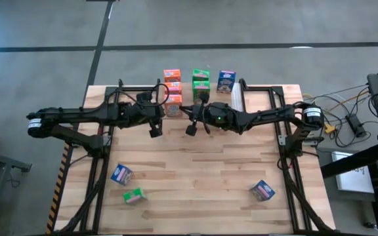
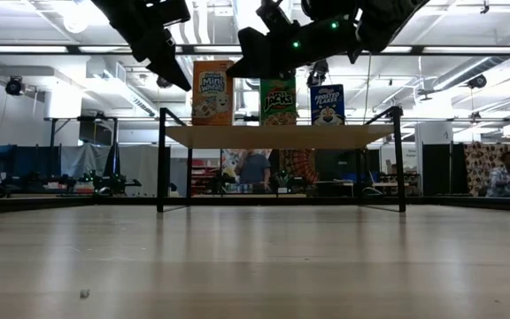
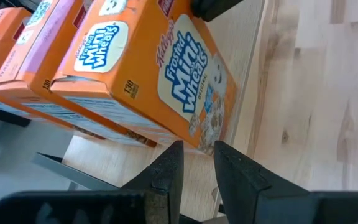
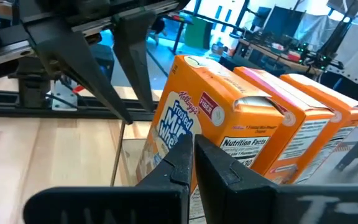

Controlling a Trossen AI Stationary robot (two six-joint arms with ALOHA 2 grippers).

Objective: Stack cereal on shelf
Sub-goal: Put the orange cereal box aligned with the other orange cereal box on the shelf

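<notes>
Three orange cereal boxes (image 1: pixel 172 88) stand upright in a row, front to back, on the shelf (image 2: pixel 352 135), with green boxes (image 1: pixel 201 78) and a blue box (image 1: pixel 226 80) beside them. My left gripper (image 3: pixel 194 163) hovers just before the front orange box (image 3: pixel 166 81), its fingers a little apart with nothing between them. My right gripper (image 4: pixel 191 146) is shut, level, its tips at that box's near right corner (image 4: pixel 207 134). In the low view the left fingers (image 2: pixel 182 84) and the right fingers (image 2: pixel 237 64) flank the orange box (image 2: pixel 212 93). My right gripper's shut fingertips come level from the table's right, at the upright edge (image 4: pixel 205 140) between the front orange box's printed face and its side panel. Whether they touch it, I cannot tell. The box stands upright on the shelf.
Loose on the tabletop near the front edge lie a blue box (image 1: pixel 121 174), a green box (image 1: pixel 133 195) and another blue box (image 1: pixel 262 190). Black frame rails (image 1: pixel 97 170) run along both sides of the table. The two arms nearly meet above the shelf's front.
</notes>
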